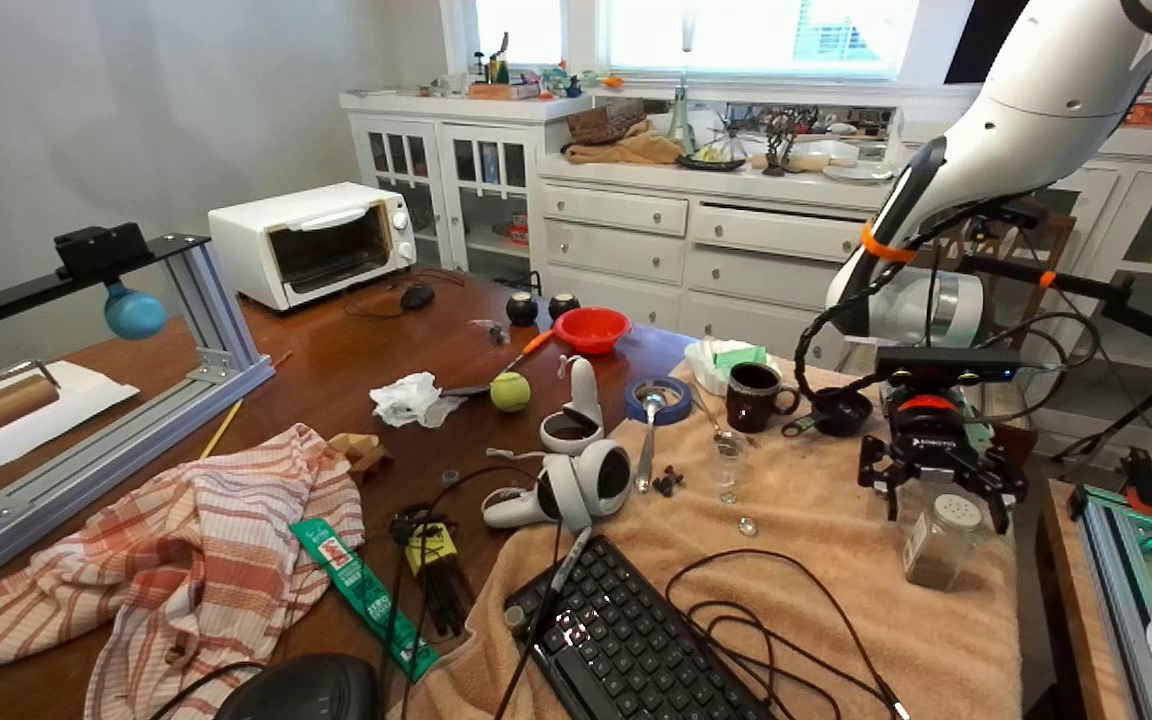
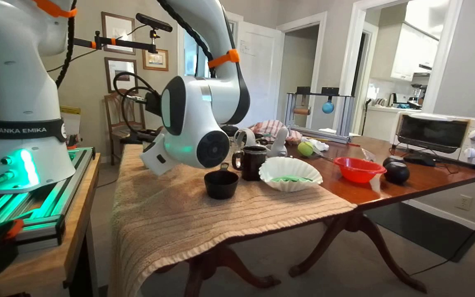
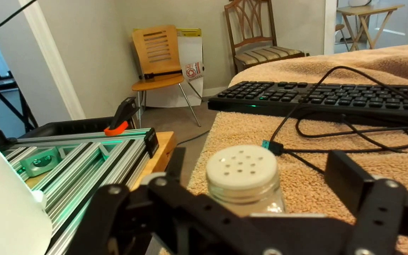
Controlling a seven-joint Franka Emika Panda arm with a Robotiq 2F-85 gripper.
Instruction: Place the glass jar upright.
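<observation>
The glass jar (image 1: 936, 550) is a clear shaker with a white, perforated lid. It stands near the edge of the tan towel (image 1: 836, 610), upright or leaning slightly. It also shows in the wrist view (image 3: 241, 168), its lower part hidden behind the gripper's body. My gripper (image 1: 944, 508) is open, with its fingertips apart at about lid height. In the wrist view the jar's lid lies between the two fingers of the gripper (image 3: 261, 163), closer to the left finger, and no contact shows. In an exterior view the robot's wrist hides the jar and the fingers.
A black keyboard (image 3: 317, 99) and its loose cables (image 3: 352, 134) lie beyond the jar. A dark mug (image 1: 751, 398), a black cup with a handle (image 1: 841, 412) and a small clear glass (image 1: 726, 462) stand farther back. The towel-covered table ends beside the jar, near the robot's metal stand (image 3: 94, 170).
</observation>
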